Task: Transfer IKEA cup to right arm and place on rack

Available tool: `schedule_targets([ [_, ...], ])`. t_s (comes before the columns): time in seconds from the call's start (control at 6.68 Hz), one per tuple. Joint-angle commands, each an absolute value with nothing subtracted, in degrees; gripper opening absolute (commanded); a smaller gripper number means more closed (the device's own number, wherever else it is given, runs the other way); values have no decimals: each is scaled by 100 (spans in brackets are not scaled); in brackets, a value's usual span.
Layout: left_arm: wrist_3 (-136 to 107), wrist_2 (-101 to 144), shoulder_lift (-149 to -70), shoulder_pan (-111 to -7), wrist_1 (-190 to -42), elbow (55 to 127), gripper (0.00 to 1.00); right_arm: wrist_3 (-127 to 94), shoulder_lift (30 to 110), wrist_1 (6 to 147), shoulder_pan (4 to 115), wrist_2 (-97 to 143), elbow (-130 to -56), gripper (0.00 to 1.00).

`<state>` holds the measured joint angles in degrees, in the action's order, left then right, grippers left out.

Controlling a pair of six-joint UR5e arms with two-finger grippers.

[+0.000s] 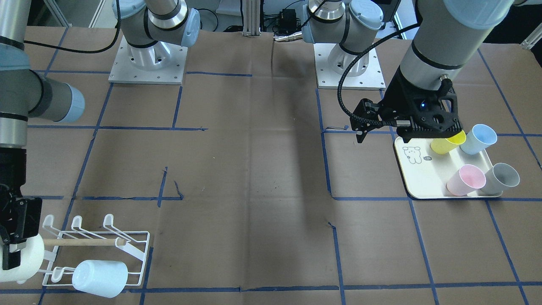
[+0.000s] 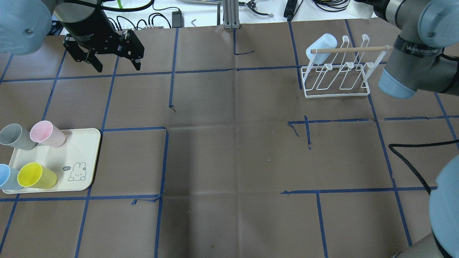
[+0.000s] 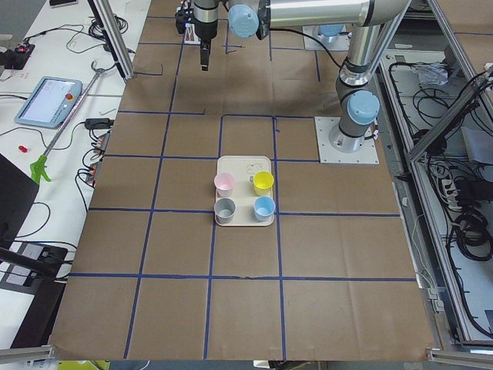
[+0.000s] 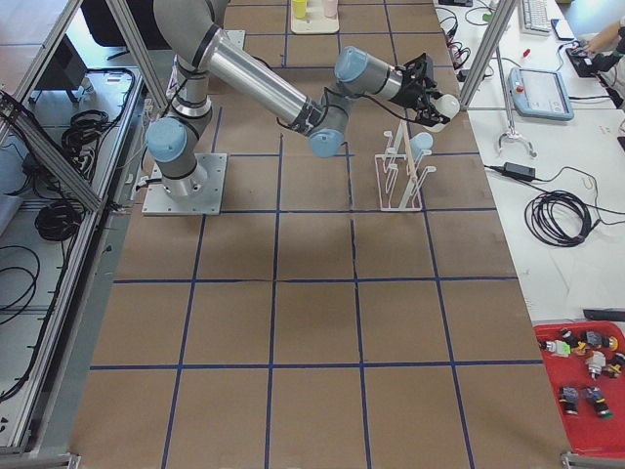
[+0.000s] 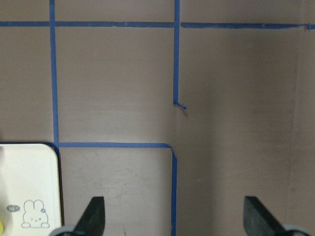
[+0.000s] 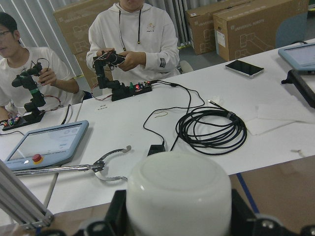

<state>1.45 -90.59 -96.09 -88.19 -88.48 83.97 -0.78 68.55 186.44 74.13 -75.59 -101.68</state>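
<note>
My right gripper (image 6: pixel 178 219) is shut on a white cup (image 6: pixel 178 189), held upside-down-end toward the wrist camera. In the front-facing view that cup (image 1: pixel 26 259) hangs just beside the end of the white wire rack (image 1: pixel 97 248), close to its wooden dowel. A pale blue cup (image 2: pixel 321 44) sits on a prong at the rack's (image 2: pixel 337 77) other end. My left gripper (image 2: pixel 117 66) is open and empty, above the table beyond the cream tray (image 2: pixel 84 150); its fingertips (image 5: pixel 93 216) show wide apart.
The cream tray (image 1: pixel 417 176) holds several cups: yellow (image 1: pixel 446 143), pale blue (image 1: pixel 478 139), pink (image 1: pixel 465 180) and grey (image 1: pixel 501 178). Operators sit at a white desk with cables behind the rack side. The brown table has blue tape lines.
</note>
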Motion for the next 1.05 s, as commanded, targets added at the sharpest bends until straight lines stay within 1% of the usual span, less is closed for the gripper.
schedule_targets([
  [0.0, 211, -9018, -9265, -8824, -8790, 8839, 100, 954, 6366, 19316, 7146, -7576, -10099, 17],
  [0.3, 246, -8991, -9062, -8745, -8763, 9096, 100, 1002, 6092, 19625, 7119, -7602, -10186, 17],
  [0.9, 273, -8983, -8991, -8736, -8763, 9088, 100, 993, 5863, 20047, 7119, -7611, -10547, 17],
])
